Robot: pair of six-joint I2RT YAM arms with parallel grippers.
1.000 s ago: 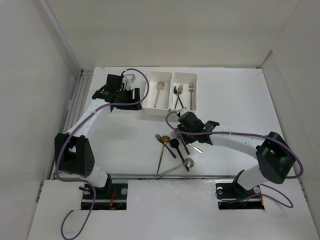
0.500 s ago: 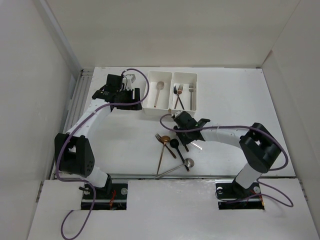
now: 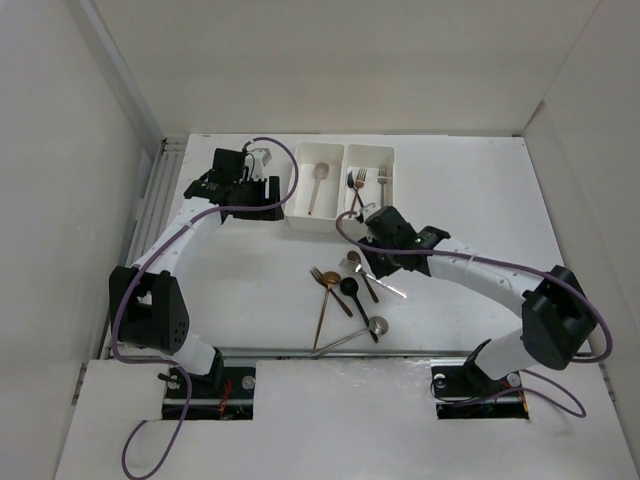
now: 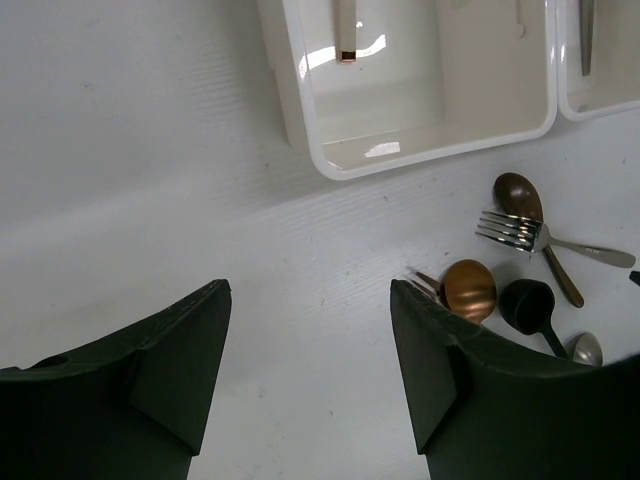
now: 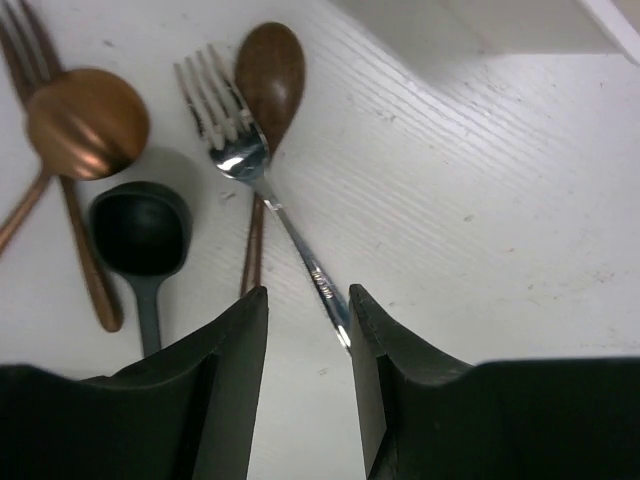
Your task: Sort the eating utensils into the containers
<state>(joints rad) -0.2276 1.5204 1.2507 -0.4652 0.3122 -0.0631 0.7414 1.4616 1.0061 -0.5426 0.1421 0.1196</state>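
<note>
Right gripper point(image 5: 308, 298) is low over the loose pile, just on the near side of the right bin point(image 3: 370, 152). Its jaws are spread only a little and straddle the handle end of the silver fork point(image 5: 242, 150). The handle runs close along the finger on the right of the wrist view, with a gap on its other side, so it isn't pinched. The fork lies across the brown spoon, with its tines beside the spoon's bowl.

Also in the pile are a copper spoon point(image 5: 88, 120) lying over a copper fork point(image 5: 20, 40), and a black spoon point(image 5: 140, 228) just beside them. A silver spoon point(image 3: 378, 324) lies nearest the bench's front edge.

Left gripper point(image 4: 308, 300) is spread wide and holds nothing. It hangs over bare bench just outside the left bin point(image 3: 332, 200).

The left bin holds one rose-gold spoon point(image 3: 321, 170). The right bin holds forks, at least one dark point(image 3: 357, 185) and one silver point(image 3: 382, 180). The exact count is hard to read from above.
</note>
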